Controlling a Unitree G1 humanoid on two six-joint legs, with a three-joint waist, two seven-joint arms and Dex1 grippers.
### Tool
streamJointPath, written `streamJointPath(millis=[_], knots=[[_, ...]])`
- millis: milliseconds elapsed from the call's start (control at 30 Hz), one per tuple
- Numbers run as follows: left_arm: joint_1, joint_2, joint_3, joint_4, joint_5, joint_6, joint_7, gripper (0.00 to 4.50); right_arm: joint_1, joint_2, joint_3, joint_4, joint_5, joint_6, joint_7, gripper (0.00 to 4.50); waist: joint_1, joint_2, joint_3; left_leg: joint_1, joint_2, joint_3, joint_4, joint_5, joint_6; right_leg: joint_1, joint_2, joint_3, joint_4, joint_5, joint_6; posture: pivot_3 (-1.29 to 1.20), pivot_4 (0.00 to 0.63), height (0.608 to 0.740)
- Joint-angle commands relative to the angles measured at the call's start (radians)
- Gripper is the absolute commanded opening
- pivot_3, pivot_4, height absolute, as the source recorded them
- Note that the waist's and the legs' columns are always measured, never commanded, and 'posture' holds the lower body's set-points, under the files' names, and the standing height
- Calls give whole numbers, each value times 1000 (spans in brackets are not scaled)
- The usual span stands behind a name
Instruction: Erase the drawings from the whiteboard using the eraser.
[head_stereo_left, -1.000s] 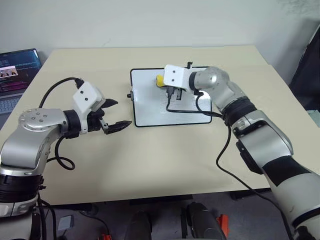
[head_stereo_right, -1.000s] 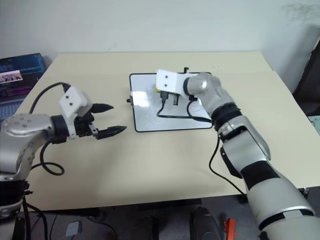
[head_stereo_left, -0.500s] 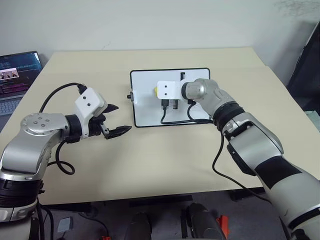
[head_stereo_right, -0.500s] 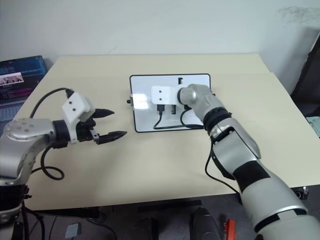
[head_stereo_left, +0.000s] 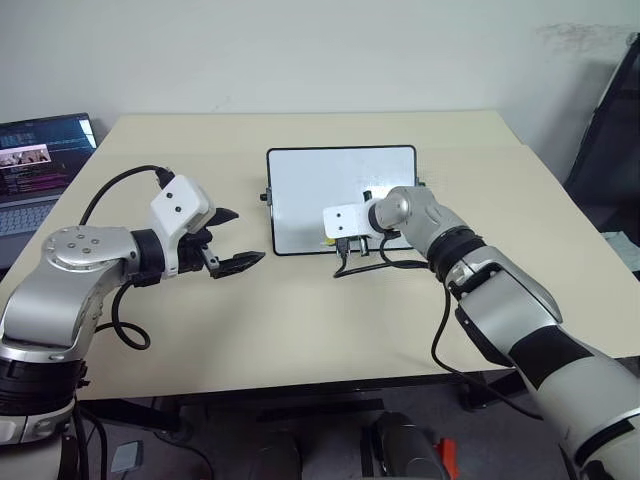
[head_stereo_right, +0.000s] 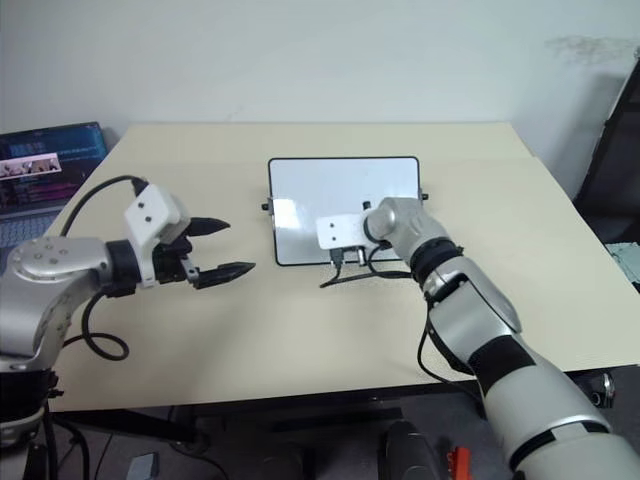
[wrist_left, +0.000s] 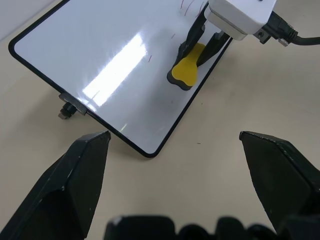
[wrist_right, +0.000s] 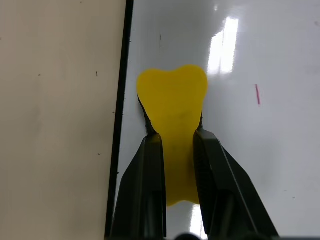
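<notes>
Where the beige desk (head_stereo_left: 300, 320) carries the work, I list the following. Whiteboard (head_stereo_left: 320, 185): stands tilted near the desk's middle, black-framed, with a glare patch on its glossy face. Eraser (wrist_right: 172, 107): yellow, squeezed between the two fingers of my right pincer (wrist_right: 175, 150), pressed on the board just inside its near edge. Drawings (wrist_left: 187, 6): a few faint strokes near the eraser, and a small reddish tick (wrist_right: 257, 94) beside it. Left pincer (head_stereo_left: 232, 240): fingers spread wide, holding nothing, hanging over bare desk to the board's left, well apart from it. Cable (head_stereo_left: 375, 265): black, trailing from my right wrist across the board's near edge. Laptop (head_stereo_left: 35, 160): screen lit, off the desk's far left corner.
</notes>
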Motion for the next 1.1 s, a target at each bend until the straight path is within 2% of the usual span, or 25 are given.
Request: streamJointPath(millis=[33,433,633,800,1100], knots=[[-14,5,24,-30,-5,-4,10,4500,27,-15,11,32,-24,50,-2,438,0,0,0,0,0,0,0,0,0,0,0,0,0,0,0,0,150,740],[-18,6,21,-32,-7,-5,17,4500,-106,-23,-56,34,8,62,-168,437,0,0,3,-5,0,0,-1,0,0,-7,1,1,1,0,0,0,150,740],[-20,7,23,-36,-12,-4,17,4500,-133,-37,-66,59,5,61,-216,437,0,1,3,-15,0,-1,-4,-1,0,-16,1,0,0,4,5,0,150,740],[-25,8,23,-32,-14,-5,16,4500,-118,-33,-63,66,-1,59,-204,435,0,1,3,-19,0,-1,-4,-1,-1,-20,1,0,0,4,5,0,150,740],[-21,13,27,-40,-21,-2,15,4500,-8,-24,-15,50,-24,56,-28,428,0,0,2,-18,0,-1,-4,-1,-1,-19,1,0,0,4,4,0,150,740]])
